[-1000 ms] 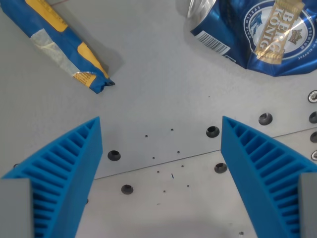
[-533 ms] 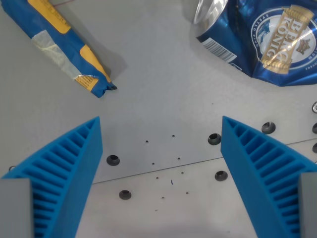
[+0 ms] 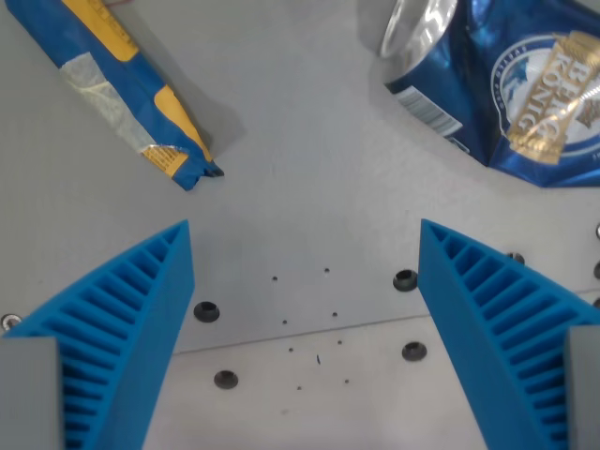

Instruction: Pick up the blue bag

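Bag [image 3: 122, 89] at upper left looks light, crinkly, kinda slippery, so I'd pinch its middle; jaws spread wide, empty.

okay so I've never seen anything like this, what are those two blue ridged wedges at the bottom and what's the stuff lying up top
This picture comes from a camera mounted on a robot arm's wrist, looking down at a grey table. The two blue ridged wedges are the fingers of its gripper, spread wide apart with nothing between them. At the wrist view's upper left lies a blue bag with yellow markings, long and narrow. At the upper right is a crushed blue can with gold lettering. The dark dots are small holes in the table. Nothing is held.
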Motion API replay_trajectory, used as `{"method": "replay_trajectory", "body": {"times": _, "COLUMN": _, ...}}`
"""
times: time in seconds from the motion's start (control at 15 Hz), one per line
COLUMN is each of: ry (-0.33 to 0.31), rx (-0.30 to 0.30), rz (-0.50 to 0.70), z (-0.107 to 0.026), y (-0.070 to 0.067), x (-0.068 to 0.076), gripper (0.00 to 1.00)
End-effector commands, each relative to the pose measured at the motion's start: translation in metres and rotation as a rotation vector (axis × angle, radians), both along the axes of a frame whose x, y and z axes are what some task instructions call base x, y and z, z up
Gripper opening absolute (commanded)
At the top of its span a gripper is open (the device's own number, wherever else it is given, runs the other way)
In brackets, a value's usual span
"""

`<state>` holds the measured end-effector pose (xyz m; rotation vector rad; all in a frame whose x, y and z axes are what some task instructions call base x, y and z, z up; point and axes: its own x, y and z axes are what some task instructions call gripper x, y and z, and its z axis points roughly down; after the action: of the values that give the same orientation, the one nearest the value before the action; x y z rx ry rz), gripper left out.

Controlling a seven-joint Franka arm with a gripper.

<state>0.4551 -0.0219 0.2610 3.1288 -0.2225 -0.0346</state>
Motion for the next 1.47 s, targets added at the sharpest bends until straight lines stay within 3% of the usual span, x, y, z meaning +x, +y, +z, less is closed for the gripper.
{"method": "replay_trajectory", "body": {"times": 0.07, "ry": -0.091, "rx": -0.003, "rz": 0.114, "z": -0.008, "y": 0.003, "x": -0.003, "gripper": 1.00}}
{"method": "replay_trajectory", "body": {"times": 1.47, "ry": -0.118, "rx": -0.011, "rz": 0.325, "z": -0.059, "y": 0.017, "x": 0.009, "gripper": 1.00}}
